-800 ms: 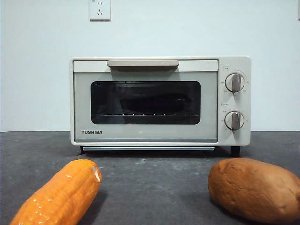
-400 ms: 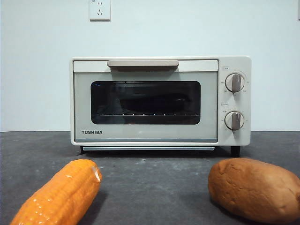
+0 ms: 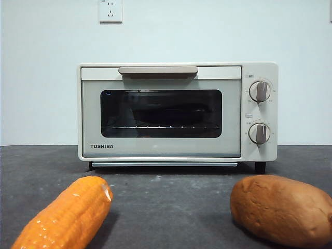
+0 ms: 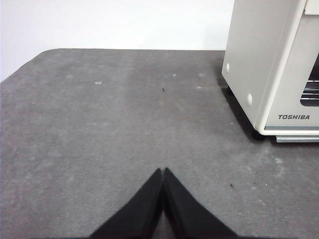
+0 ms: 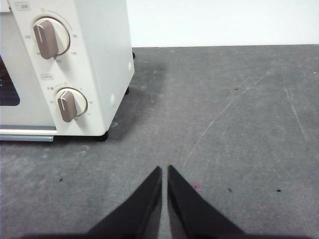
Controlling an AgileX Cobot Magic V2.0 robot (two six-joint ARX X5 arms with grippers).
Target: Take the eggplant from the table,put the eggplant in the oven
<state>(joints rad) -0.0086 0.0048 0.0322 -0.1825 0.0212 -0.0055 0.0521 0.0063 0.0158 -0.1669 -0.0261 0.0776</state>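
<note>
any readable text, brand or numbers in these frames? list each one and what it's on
"TOSHIBA": dark letters at the lower left of the oven door, readable in the front view and the left wrist view.
Small labels above each knob: too small to read.
Scale numbers around both knobs: too blurred to read in the front and right wrist views.
Marks on the wall socket: not readable.
Corn and potato: no text.

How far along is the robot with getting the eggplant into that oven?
It looks finished. A dark elongated shape, apparently the glossy purple eggplant, lies on the rack behind the dark glass door of the cream-white boxy oven, which is closed. Nothing is in hand: the left gripper and right gripper hang shut over bare dark grey table. Nothing seems left.
</note>
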